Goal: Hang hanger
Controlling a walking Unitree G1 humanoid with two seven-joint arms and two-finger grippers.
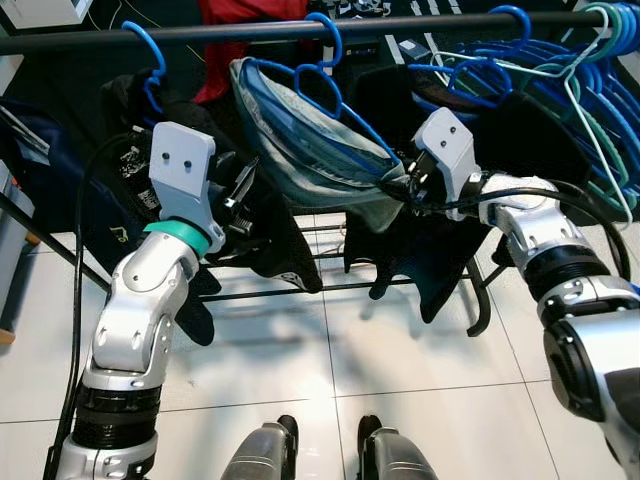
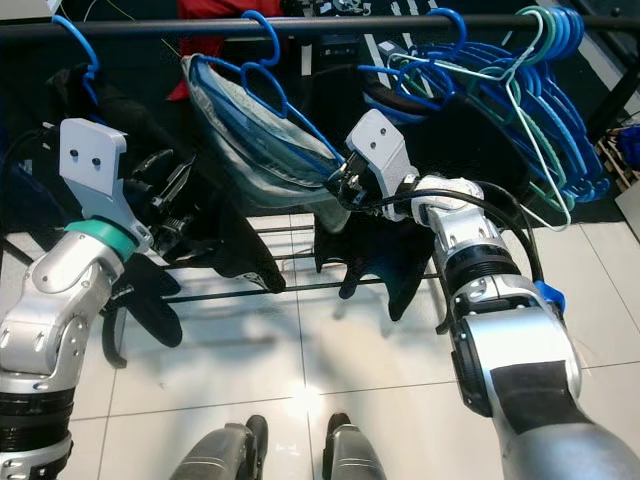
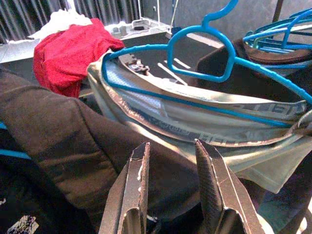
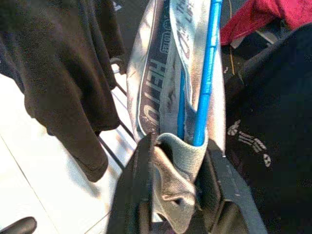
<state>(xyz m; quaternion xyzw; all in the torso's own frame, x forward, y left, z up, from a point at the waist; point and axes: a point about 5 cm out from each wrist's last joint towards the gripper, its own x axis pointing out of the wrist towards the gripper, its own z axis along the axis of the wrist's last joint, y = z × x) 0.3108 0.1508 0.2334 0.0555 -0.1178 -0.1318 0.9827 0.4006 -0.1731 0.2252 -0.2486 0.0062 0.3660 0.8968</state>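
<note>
A blue hanger (image 1: 322, 88) carries a grey-blue garment (image 1: 300, 150), and its hook curves over the black rail (image 1: 220, 32). My right gripper (image 1: 400, 186) is shut on the hanger's right end, pinching the grey cloth wrapped over it (image 4: 178, 146). My left gripper (image 1: 240, 195) stands open to the left of the garment, against a black garment (image 1: 270, 240). In the left wrist view its fingers (image 3: 139, 170) are apart with nothing between them, and the hanger (image 3: 195, 53) lies just beyond.
Several blue and teal hangers (image 1: 565, 90) crowd the rail's right end. Black clothes (image 1: 430, 260) hang below my right gripper. A red cloth (image 1: 225, 50) lies behind the rail. The rack's lower bars (image 1: 330, 285) cross above the white tiled floor (image 1: 380, 360).
</note>
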